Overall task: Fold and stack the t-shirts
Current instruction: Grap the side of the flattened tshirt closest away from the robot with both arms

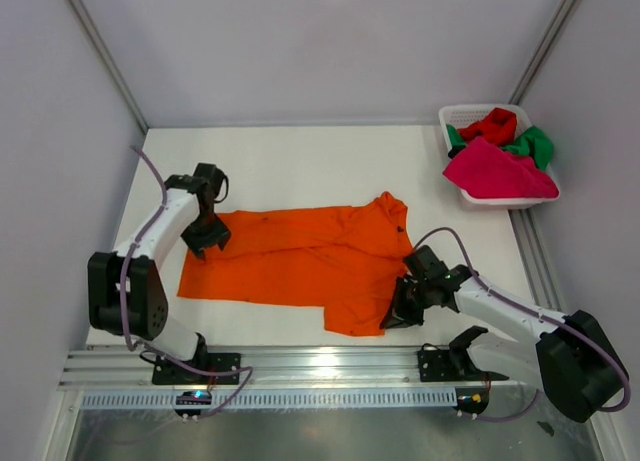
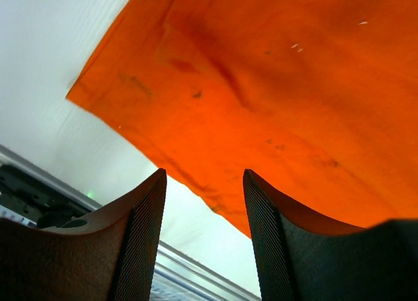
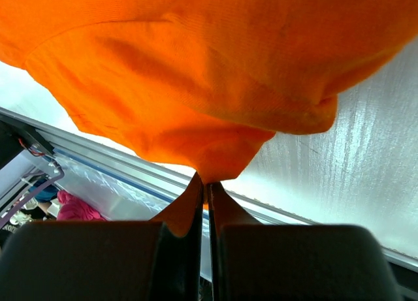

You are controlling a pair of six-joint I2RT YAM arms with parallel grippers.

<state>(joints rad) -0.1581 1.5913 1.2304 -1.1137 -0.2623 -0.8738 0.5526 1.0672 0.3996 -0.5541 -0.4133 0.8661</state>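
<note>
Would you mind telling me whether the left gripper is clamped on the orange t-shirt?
No, the left gripper stands open, and the orange t-shirt lies beyond its parted fingers, not pinched between them.

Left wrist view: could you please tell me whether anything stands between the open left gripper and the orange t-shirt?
Nothing visible does. The left gripper hangs open at the edge of the orange t-shirt, and only that cloth, the white table and the metal rail at its edge show in its gap.

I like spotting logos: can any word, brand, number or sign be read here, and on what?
None can be read.
The orange t-shirt is plain in all three views.
The white lattice basket and the piled t-shirts inside it show no print.
The left arm and right arm show no legible marking.
</note>
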